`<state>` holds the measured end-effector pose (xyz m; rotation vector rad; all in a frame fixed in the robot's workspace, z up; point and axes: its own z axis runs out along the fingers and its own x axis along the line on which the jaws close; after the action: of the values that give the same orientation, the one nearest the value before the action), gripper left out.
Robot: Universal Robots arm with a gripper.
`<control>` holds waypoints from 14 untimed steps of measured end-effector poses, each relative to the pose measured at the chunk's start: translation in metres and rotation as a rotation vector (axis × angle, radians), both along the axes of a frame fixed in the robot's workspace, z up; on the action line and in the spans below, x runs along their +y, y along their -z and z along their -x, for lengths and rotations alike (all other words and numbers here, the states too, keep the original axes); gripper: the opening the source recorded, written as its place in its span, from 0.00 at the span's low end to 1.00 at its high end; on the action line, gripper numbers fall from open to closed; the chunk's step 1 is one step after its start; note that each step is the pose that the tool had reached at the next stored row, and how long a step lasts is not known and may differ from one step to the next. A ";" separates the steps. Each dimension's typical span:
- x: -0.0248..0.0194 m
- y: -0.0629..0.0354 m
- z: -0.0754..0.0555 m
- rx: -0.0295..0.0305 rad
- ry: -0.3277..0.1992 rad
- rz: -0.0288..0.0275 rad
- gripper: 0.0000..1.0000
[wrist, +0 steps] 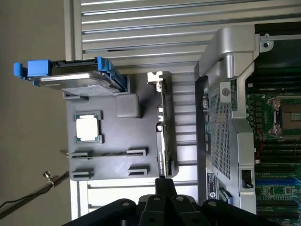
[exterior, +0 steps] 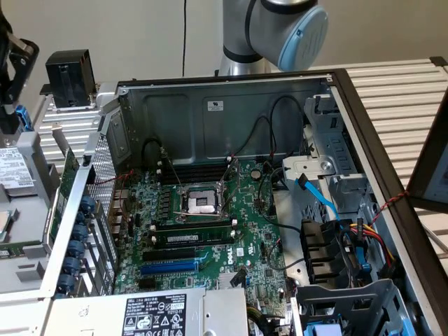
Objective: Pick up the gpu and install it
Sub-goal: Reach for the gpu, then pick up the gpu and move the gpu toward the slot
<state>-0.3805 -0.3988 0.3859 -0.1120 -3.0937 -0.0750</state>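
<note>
The gpu (wrist: 165, 136) stands in the tray (wrist: 117, 139) just before the gripper (wrist: 164, 186), not yet installed; the gripper is shut, empty.

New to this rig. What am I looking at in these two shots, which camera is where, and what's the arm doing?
The machine is a single robot arm with a gripper at its end. The exterior view comes from a camera off the arm. It looks into an open computer case with the green motherboard on its floor. The wrist view comes from a camera on the arm's wrist, aimed at a grey tray beside the case. The tray holds a hard drive with blue rails, a processor chip and the gpu, standing on edge. The gripper hangs close to one end of the gpu, which sits in the tray, not yet installed.
</note>
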 end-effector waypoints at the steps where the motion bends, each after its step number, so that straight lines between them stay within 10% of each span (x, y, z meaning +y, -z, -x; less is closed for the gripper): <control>1: 0.0000 0.0000 0.005 0.0002 0.000 -0.0009 0.11; 14: 0.0000 0.0002 0.025 0.0011 0.000 -0.0095 0.11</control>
<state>-0.4054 -0.3988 0.3857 -0.1115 -3.0919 -0.0896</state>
